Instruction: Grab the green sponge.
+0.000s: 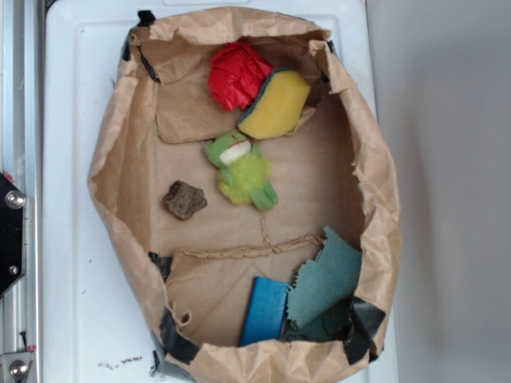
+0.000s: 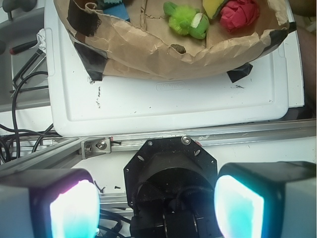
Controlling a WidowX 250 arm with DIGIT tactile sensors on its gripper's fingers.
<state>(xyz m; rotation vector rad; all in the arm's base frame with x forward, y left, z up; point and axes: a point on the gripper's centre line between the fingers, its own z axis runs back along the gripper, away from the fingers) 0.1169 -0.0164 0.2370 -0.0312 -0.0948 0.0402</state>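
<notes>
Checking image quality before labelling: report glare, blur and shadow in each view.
Exterior view: soft, even light, slightly blurred overall; green sponge readable, shadow under the paper bag's rim. Wrist view: gripper fingers glow washed-out cyan, out of focus; the bag is sharper, the sponge cut off at the top edge.

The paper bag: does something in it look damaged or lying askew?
The paper bag is torn down, crumpled, and patched with black tape. The green sponge lies tilted against a red crumpled ball at the bag's wall.
</notes>
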